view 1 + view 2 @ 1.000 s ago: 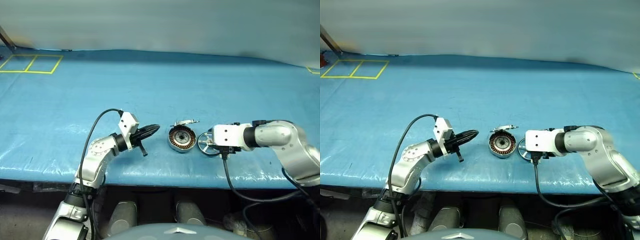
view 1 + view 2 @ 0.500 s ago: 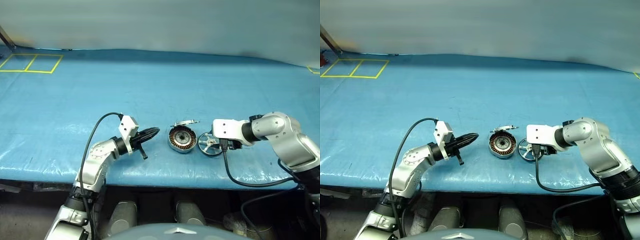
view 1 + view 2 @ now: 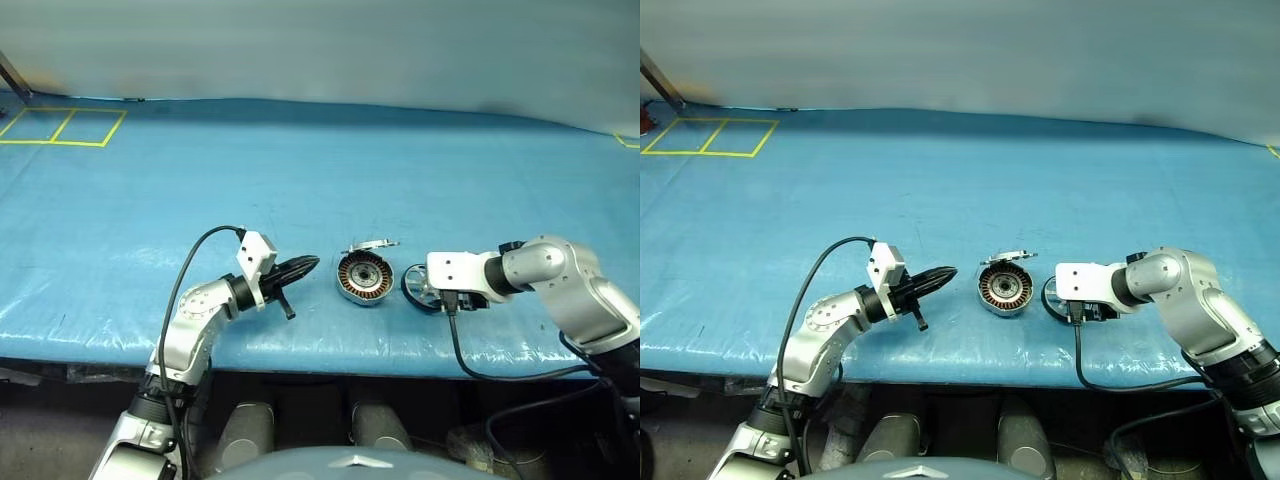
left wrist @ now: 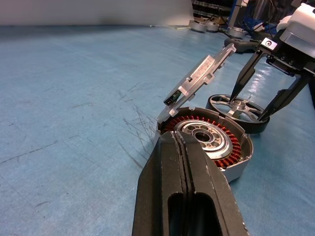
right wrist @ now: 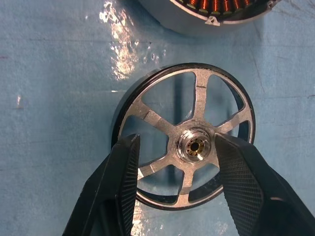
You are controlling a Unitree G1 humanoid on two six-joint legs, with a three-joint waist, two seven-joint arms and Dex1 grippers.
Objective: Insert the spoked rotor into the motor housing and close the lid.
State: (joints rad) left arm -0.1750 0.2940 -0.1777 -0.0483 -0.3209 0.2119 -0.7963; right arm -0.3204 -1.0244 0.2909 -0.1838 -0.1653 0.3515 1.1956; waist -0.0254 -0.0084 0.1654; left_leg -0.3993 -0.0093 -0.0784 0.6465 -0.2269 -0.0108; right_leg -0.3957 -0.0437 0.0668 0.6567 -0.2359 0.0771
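Observation:
The spoked rotor [image 5: 194, 101], a black ring with pale metal spokes and a hub, lies flat on the blue table just right of the motor housing [image 3: 363, 277]. The housing is a silver can with copper windings [image 4: 231, 150]. Its lid [image 4: 199, 78] stands tilted open at the far edge. My right gripper [image 5: 178, 147] points down over the rotor, open, one finger on each side of the hub and nothing gripped. My left gripper [image 3: 310, 263] hovers level just left of the housing, pointing at it, its fingers [image 4: 179, 162] shut and empty.
A blue sheet [image 3: 300, 170] covers the table; its front edge runs just below both arms. Yellow tape squares [image 3: 60, 127] mark the far left corner. Black cables hang from both wrists over the front edge.
My right hand has sunk lower over the rotor and shifted slightly right, fingers still spread. The left arm, housing and lid have kept still.

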